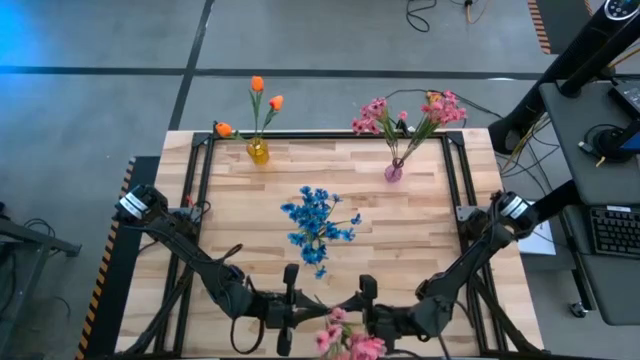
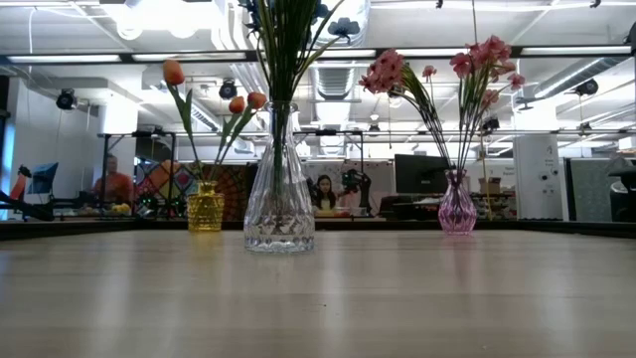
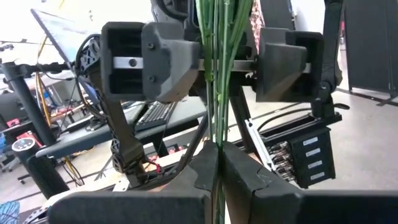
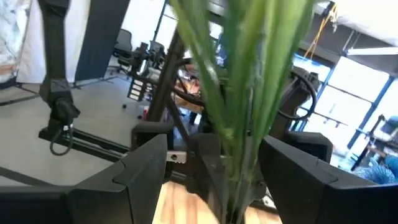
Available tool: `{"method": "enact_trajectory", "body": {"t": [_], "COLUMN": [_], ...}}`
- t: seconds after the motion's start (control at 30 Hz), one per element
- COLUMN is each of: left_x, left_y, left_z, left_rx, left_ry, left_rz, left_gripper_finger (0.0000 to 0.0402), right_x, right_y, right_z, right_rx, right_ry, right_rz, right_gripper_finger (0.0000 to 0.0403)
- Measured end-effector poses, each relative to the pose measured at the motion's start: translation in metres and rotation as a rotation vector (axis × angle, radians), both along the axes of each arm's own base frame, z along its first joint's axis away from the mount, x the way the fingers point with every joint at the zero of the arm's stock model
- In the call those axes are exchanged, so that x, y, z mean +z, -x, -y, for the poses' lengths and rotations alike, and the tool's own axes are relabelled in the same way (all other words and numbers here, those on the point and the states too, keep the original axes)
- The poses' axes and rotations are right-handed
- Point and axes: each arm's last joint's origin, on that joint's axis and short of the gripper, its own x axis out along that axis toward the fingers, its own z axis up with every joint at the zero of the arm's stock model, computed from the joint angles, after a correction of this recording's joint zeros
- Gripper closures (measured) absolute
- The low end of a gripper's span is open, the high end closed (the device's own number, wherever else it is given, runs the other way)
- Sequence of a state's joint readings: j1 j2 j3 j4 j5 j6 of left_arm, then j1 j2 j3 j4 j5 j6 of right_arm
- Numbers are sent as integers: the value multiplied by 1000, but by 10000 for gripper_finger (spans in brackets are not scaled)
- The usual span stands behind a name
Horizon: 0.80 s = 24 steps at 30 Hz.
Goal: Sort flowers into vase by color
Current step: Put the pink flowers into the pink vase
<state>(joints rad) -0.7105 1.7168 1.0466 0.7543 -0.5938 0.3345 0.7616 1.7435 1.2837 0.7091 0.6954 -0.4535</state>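
Note:
A pink blossom spray [image 1: 346, 340] is at the table's near edge, between my two grippers. Its thin green stalks [image 3: 216, 93] run through my left gripper [image 3: 217, 163] [image 1: 305, 305], which is shut on them. My right gripper [image 4: 217, 158] [image 1: 352, 305] faces it, open, with a finger on either side of the same stalks [image 4: 242, 118], apart from them. Orange buds stand in a yellow vase [image 1: 258, 151], pink sprays in a pink vase [image 1: 393, 172], and blue clusters [image 1: 318, 225] in a clear vase [image 2: 278, 204]. My left gripper pinches the bundle of green stalks [image 3: 217, 146] between its two fingers. The fingers come level from the table's left and lie across the stalks. The blossom end [image 1: 346, 340] sticks out toward the near edge.
The three vases stand in the middle and far half of the wooden table [image 1: 420, 230], the clear one nearest the grippers. A black frame [image 1: 455, 190] runs along the table's sides. A desk with a keyboard [image 1: 612, 230] stands right of the table. People sit in the room beyond.

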Motion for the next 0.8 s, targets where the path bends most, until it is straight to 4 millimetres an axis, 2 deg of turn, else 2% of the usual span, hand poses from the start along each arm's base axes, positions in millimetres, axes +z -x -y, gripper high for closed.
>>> {"method": "enact_trajectory", "body": {"t": [0.17, 0.33, 0.8], "left_x": [0, 0, 0], "left_y": [-1, -1, -1], "left_z": [-1, -1, -1], "left_rx": [2, 2, 0], "left_ry": [5, 13, 34], "left_rz": [1, -1, -5], "left_gripper_finger": [401, 401, 400], "right_x": [0, 0, 0], "right_y": [-5, -6, -7], "right_z": [5, 7, 8], "right_rx": [-17, -20, -25], "right_ry": [-4, -4, 5], "right_rz": [-14, -9, -14], "right_gripper_finger": [172, 203, 373]}}
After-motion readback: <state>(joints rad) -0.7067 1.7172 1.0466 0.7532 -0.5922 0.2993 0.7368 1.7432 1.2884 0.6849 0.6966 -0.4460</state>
